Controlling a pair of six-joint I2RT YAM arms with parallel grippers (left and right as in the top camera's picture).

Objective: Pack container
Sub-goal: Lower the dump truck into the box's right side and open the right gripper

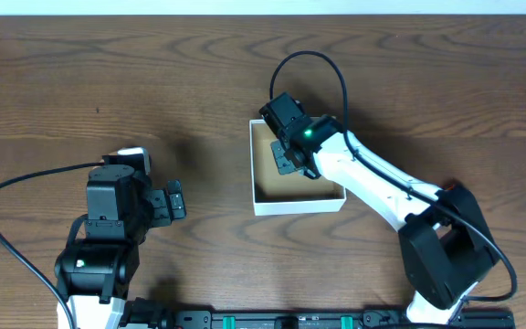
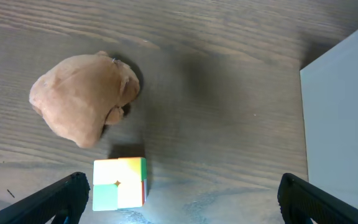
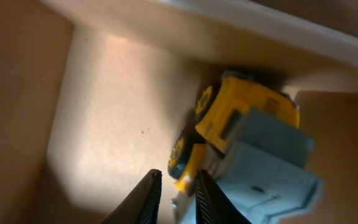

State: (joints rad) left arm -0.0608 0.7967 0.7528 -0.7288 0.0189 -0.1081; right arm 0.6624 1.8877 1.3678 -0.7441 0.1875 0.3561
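Observation:
The container (image 1: 299, 203) is a white-walled box with a tan inside, at the table's middle. My right gripper (image 1: 287, 157) reaches down into it. In the right wrist view its fingers (image 3: 174, 186) are nearly closed on the front edge of a yellow and grey toy truck (image 3: 247, 134). The truck lies tilted in a corner of the container (image 3: 104, 112). My left gripper (image 1: 173, 201) is open and empty, well above the table left of the container. Its fingers (image 2: 182, 190) are spread wide, and the container's white wall (image 2: 340, 112) stands to their right.
In the left wrist view a brown plush lump (image 2: 82, 96) lies on the wood. A small colour cube (image 2: 119, 182) sits just in front of it, near the left finger. Bare wood lies between the cube and the container.

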